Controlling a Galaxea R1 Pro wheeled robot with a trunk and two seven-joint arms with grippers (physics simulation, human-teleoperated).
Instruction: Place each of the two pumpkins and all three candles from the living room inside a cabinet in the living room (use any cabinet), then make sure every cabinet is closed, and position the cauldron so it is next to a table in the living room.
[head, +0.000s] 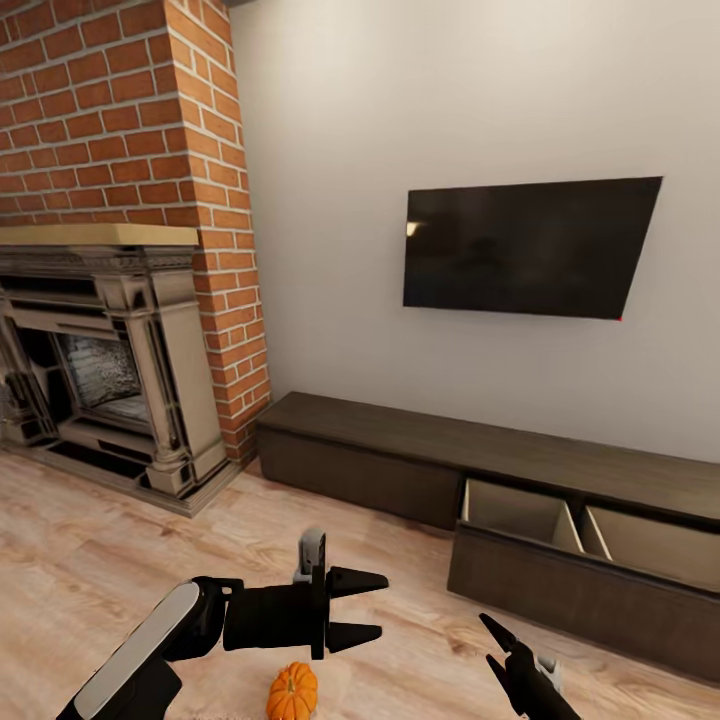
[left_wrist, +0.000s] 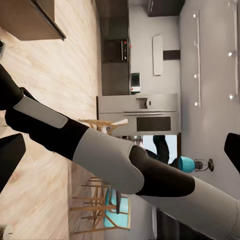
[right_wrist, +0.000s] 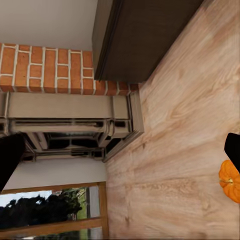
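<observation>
Wooden floor (head: 120, 560): pumpkin (head: 292, 692); no writing legible.

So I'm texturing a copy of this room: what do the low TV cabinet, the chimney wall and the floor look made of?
The cabinet looks like dark-brown matte wood with faint grain; its open drawer is pale beige inside. The chimney wall is red brick with light mortar joints. The floor reads as light wood planks or laminate, grain and seams visible.
</observation>
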